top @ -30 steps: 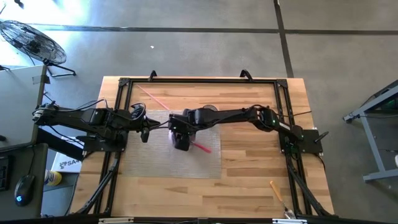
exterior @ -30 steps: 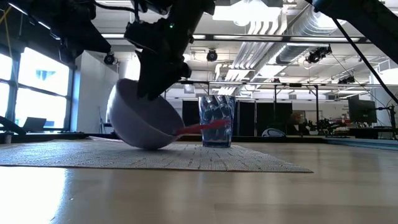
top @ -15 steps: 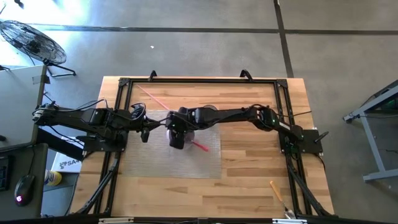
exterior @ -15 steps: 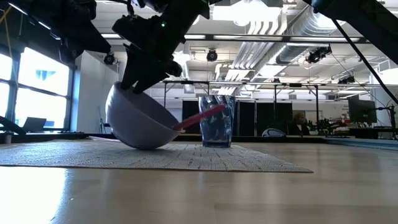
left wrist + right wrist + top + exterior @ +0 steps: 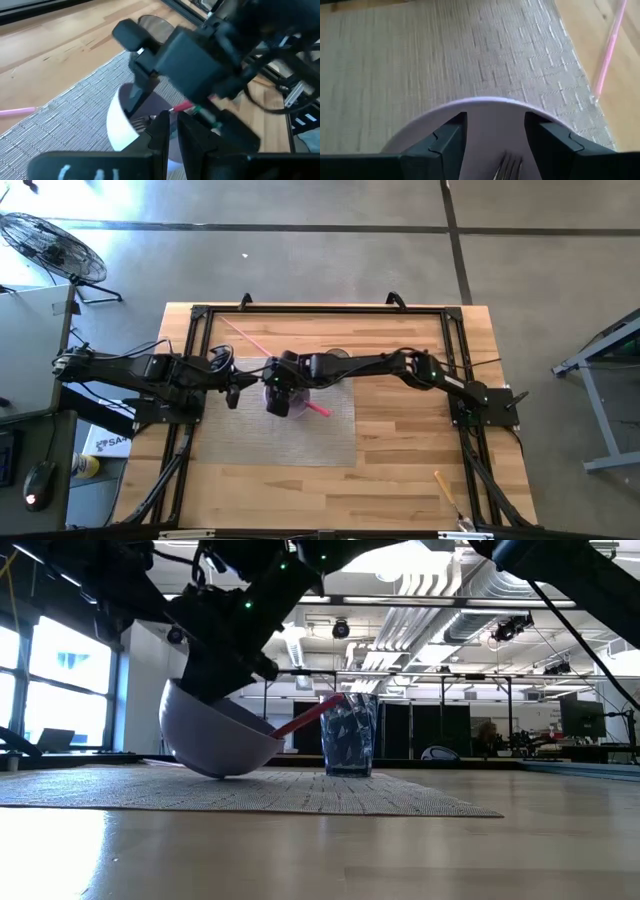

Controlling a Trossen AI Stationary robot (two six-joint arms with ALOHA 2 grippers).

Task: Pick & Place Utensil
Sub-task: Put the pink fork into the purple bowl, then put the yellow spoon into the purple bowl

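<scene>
A lavender bowl rests tilted on the grey woven mat, its left rim raised. A fork lies in it: the tines are inside and the red handle sticks up over the right rim; it also shows in the high view. My right gripper is open, with its fingers down inside the bowl. My left gripper is shut and empty, hovering just left of the bowl. My right gripper reaches into the bowl slanting down from the table's right. Its open fingers stand inside the bowl, short of the left rim. Where they touch the wall is hidden by the gripper itself. The bowl rests tilted on the mat by its rounded underside.
A blue-tinted glass stands on the mat behind and right of the bowl. A pink straw lies on the wood at the far left. An orange-handled tool lies near the front right. A black frame borders the table.
My right gripper has moved toward the table's left and slightly far. The bowl has slid left along the mat with it and now stands less steeply tilted. The fork's red handle has swung up from near level to a steep slant.
</scene>
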